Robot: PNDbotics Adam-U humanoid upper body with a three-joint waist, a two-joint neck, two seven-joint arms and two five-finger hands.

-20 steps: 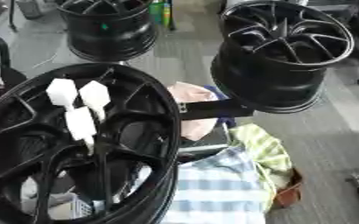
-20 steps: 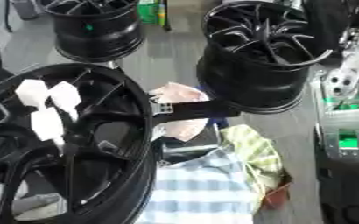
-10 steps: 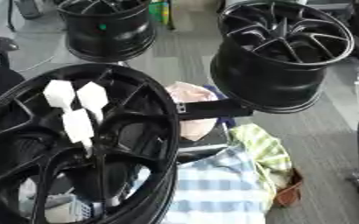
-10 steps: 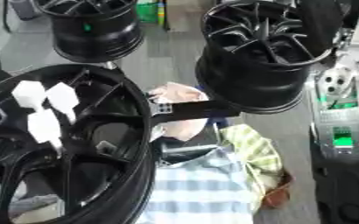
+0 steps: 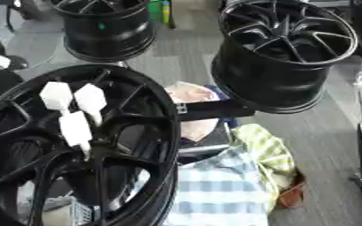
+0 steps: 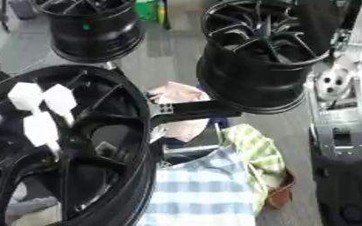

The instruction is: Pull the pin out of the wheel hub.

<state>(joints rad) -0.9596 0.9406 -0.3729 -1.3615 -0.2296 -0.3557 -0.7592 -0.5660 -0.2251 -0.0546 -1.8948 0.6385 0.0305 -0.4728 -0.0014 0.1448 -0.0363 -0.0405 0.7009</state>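
Only the right robot hand is showing up, at the right edge, so I can't tell whether the left one's released, clenched or grasping anything.

The big black wheel [image 5: 99,145] is filling the lower left, tilted face-up toward the camera. Three white blocks [image 5: 74,128] are sitting on its upper spokes, close together. I'm guessing the pin is among them, but I can't tell which one, or how it's seated.

A black bar [image 5: 215,109] is sticking out from the rim toward the right. Checked fabric [image 5: 215,194] and a yellow-green cloth [image 5: 265,150] are lying just beside the rim underneath it.

Risks I'm seeing:
- The hand is coming in blind from out of frame, so it could be grabbing the wrong white block or knocking the neighbours.
- The blocks are bunching up, so fingers are likely catching two at once.
- The spokes are crowding the spot, so pulling off-axis could be jamming the pin.
- The wheel is leaning, not lying flat, so a sideways tug may be rocking it.
- The bar and cloth are sitting in the right arm's likely path, so there's a snag risk.
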